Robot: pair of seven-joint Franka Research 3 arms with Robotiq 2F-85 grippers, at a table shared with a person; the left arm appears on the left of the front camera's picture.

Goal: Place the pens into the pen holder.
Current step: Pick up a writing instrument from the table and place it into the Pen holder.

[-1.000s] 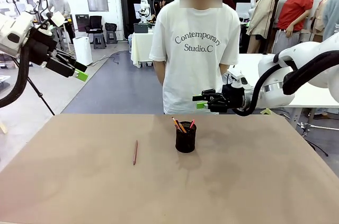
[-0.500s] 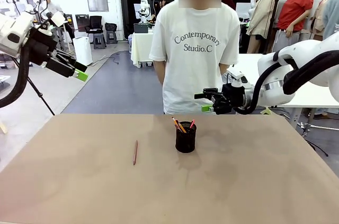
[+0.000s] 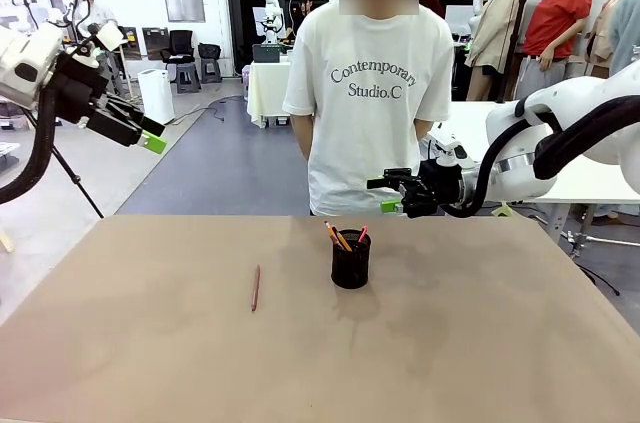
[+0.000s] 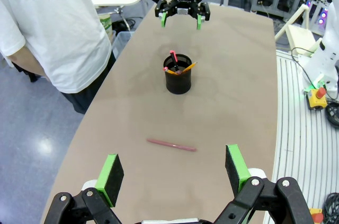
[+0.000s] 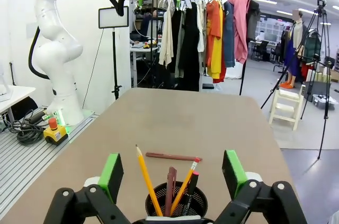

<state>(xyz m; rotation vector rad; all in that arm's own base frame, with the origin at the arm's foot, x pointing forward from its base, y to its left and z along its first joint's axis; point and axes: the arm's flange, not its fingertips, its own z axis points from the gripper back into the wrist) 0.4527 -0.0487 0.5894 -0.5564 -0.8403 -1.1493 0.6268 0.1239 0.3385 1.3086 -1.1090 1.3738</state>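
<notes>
The right hand (image 3: pixel 385 193) is hovering released, fingers spread around nothing, with the black wire-mesh pen holder (image 3: pixel 351 261) standing just below its fingertips and carrying a yellow pencil (image 5: pixel 145 179) among other pens. The left hand (image 3: pixel 150 135) is hanging open, well apart from the reddish-brown pen (image 3: pixel 256 288) lying on the surface (image 3: pixel 150 363) ahead of its fingers.

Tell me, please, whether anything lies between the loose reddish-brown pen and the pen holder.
Nothing visible does. The reddish-brown pen lies flat on the table to the left of the pen holder, with only bare surface between them. The open right gripper hangs in the air beyond the holder, off that path.
</notes>
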